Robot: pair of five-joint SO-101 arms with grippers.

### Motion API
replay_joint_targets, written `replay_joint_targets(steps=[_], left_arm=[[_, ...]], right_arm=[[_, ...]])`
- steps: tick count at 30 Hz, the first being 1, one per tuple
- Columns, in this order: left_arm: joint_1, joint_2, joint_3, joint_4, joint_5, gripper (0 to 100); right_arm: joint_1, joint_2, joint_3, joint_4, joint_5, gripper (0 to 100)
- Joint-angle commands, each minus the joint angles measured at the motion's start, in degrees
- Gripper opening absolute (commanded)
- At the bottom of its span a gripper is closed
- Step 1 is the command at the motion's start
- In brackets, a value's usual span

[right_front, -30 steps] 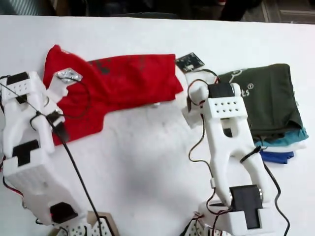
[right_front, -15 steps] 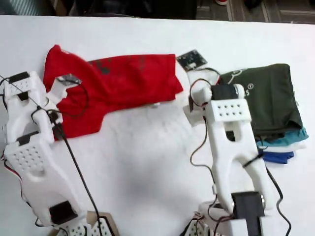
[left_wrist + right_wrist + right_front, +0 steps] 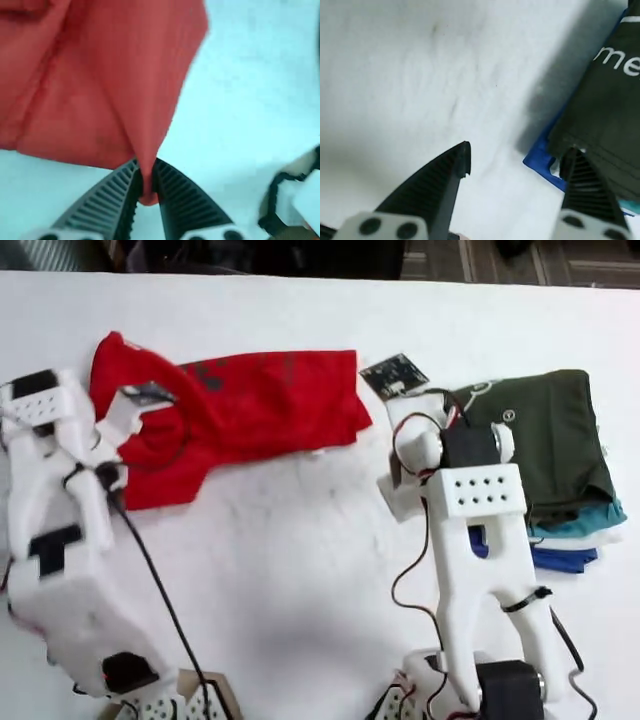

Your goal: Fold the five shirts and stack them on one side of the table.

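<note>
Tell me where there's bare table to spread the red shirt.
Widest bare patch: the table between the two arms, on the near side of the red shirt. A bare strip also runs along the far edge, beyond the shirt. Crowded: the right side, where the right gripper is beside the folded stack.

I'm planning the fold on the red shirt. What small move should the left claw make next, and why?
Probably the left claw should lift slightly and draw its pinched cloth across: it is shut on a fold of the red shirt, which lies partly spread on the table; the right claw hangs open beside the folded stack.
</note>
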Motion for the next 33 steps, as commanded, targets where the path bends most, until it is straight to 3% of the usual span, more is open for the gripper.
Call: replay_joint_targets(steps=[1,8,14,20,25,33], left_arm=[[-2.86,-16.84,13.19,0.88,-3.34,2],[-15.08,-35.12,32.79,0.88,-11.69,2],[-23.69,-38.20,36.48,0.35,-13.19,2],[-24.57,-38.20,36.75,0.00,-13.10,2],[-24.57,-38.20,36.75,0.00,-13.10,2],[-24.57,-38.20,36.75,-1.23,-12.04,2]], right_arm=[[-0.13,-2.15,-0.44,1.89,0.35,29.4],[-1.27,-1.63,-0.35,2.07,0.35,29.4],[-11.30,0.48,-0.26,-1.19,0.35,29.4],[-17.80,15.34,-5.27,-8.75,-0.70,29.6],[-18.51,30.73,-21.27,-8.22,-5.19,29.6],[-21.14,55.16,-48.09,-1.71,-5.45,29.5]])
